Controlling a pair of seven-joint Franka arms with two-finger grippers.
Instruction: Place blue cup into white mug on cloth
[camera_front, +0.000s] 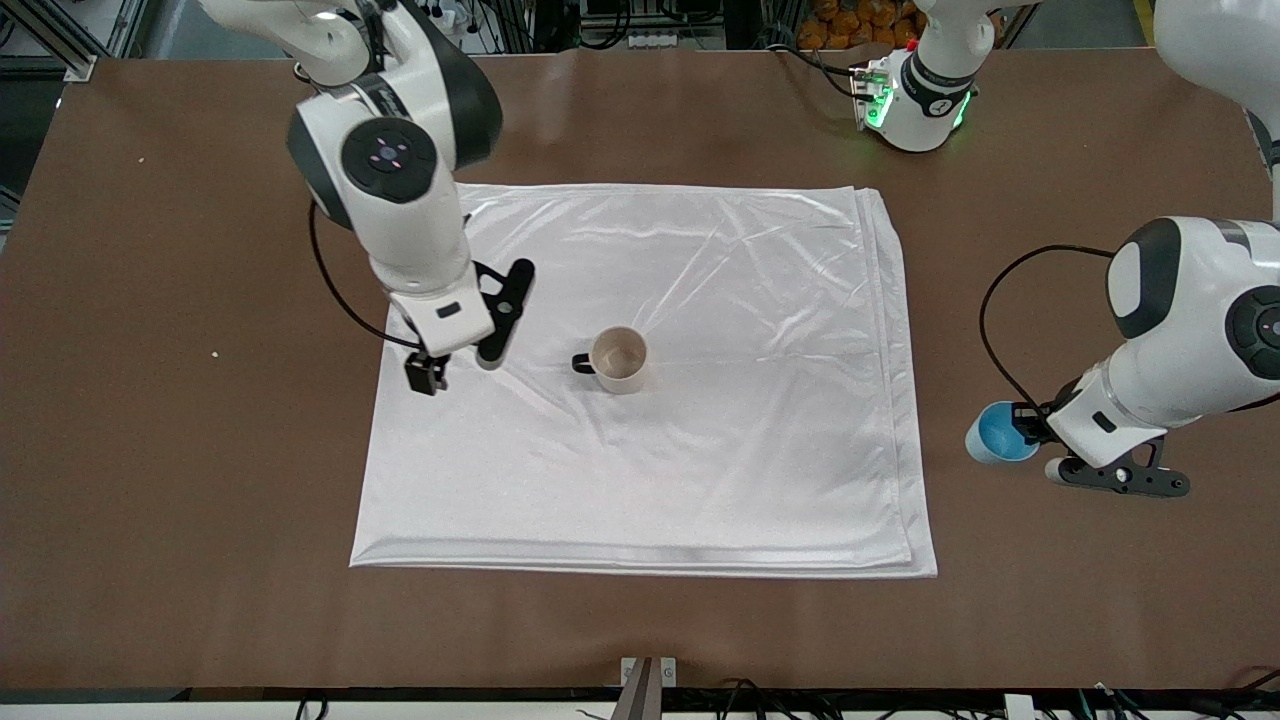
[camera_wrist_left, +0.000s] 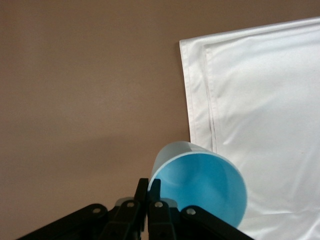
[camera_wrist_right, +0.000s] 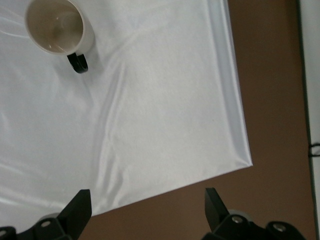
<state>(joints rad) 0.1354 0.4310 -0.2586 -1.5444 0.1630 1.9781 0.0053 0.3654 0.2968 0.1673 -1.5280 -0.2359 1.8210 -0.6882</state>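
The blue cup (camera_front: 1000, 433) is tipped on its side over the bare table, just off the cloth's edge at the left arm's end. My left gripper (camera_front: 1030, 425) is shut on its rim. In the left wrist view the fingertips (camera_wrist_left: 149, 189) pinch the wall of the blue cup (camera_wrist_left: 200, 185). The white mug (camera_front: 620, 358) stands upright and empty near the middle of the cloth (camera_front: 700, 460), its dark handle toward the right arm's end. My right gripper (camera_front: 428, 375) hangs open and empty over the cloth's edge at that end. The right wrist view shows the gripper (camera_wrist_right: 147, 210), the mug (camera_wrist_right: 57, 27) and the cloth (camera_wrist_right: 150, 115).
The brown table (camera_front: 1050, 600) surrounds the cloth on every side. The left arm's base (camera_front: 915, 100) glows green at the table's back edge. A small pale crumb (camera_front: 215, 353) lies toward the right arm's end. In the left wrist view the cloth (camera_wrist_left: 270, 100) shows folded layers.
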